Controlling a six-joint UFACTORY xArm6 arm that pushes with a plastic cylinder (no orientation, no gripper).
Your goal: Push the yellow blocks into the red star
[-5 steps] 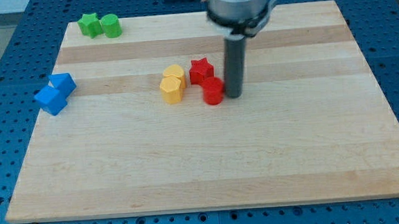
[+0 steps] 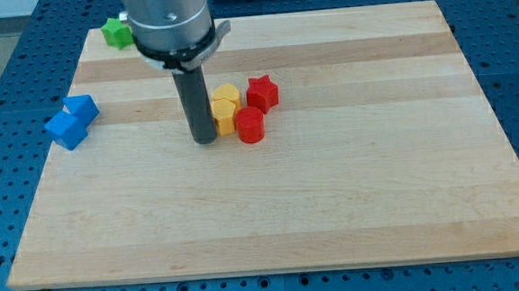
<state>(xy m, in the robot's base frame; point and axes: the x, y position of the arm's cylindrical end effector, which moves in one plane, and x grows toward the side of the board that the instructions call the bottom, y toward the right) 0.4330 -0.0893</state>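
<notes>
Two yellow blocks sit together near the board's middle: one [image 2: 227, 96] behind, one [image 2: 225, 117] in front. The red star [image 2: 262, 93] lies just right of the rear yellow block, with a small gap. A red cylinder [image 2: 250, 125] touches the front yellow block on its lower right. My tip [image 2: 205, 140] stands on the board just left of the front yellow block, touching or nearly touching it.
Two blue blocks [image 2: 71, 121] sit at the view's left edge of the board. A green star [image 2: 115, 32] shows at the top left, partly behind the arm's body. The wooden board [image 2: 335, 204] lies on a blue pegboard table.
My tip has moved from the right of the red cylinder to the left of the yellow blocks. The red cylinder has shifted left against the front yellow block.
</notes>
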